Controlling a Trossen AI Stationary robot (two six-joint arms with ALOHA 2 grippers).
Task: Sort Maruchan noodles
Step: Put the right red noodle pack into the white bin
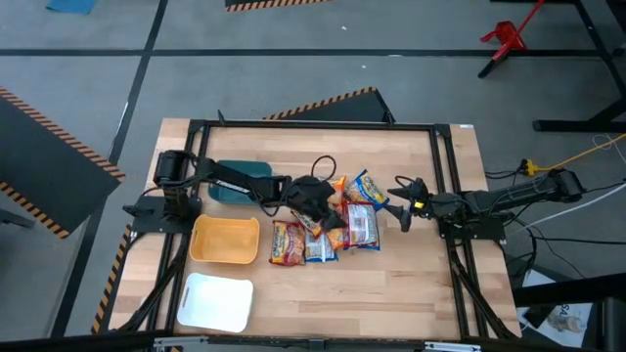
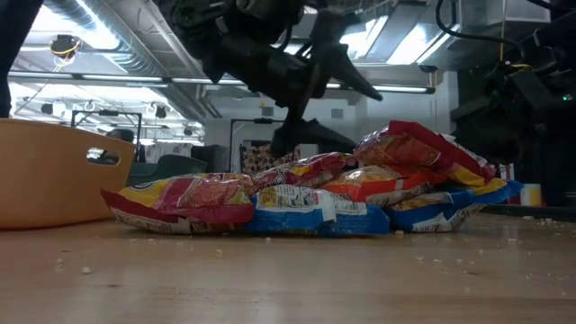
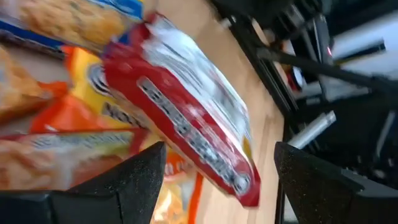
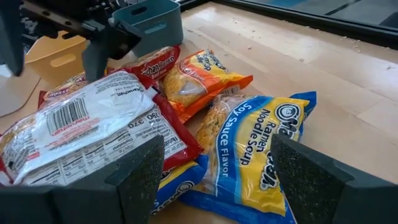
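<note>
Seen from above, the teal tray (image 1: pixel 245 179) sits at the table's ten o'clock, the yellow tray (image 1: pixel 226 241) just below it and the white tray (image 1: pixel 217 301) at seven o'clock. The left arm reaches from nine o'clock across the teal tray, its left gripper (image 1: pixel 315 200) hanging over the middle of the pile of Maruchan noodles (image 1: pixel 337 225) at mid-table. Its fingers (image 3: pixel 140 177) stand wide apart with nothing between them; a red packet (image 3: pixel 186 121) lies directly ahead, long axis slanting across the gap rather than along it. Judging by that, the wrist would need to turn, or the fingers to close over a short edge, before a clean pinch.

The pile itself spreads from the table's centre toward three o'clock: orange, red and blue packets overlapping, the red one on top with its barcode up, a blue packet (image 4: pixel 255 146) at the right-hand fringe.

The right arm comes in from three o'clock, its right gripper (image 1: pixel 400 203) level and just beside the blue packet, also spread open and empty. The left is the nearer of the two to the red packet.
</note>
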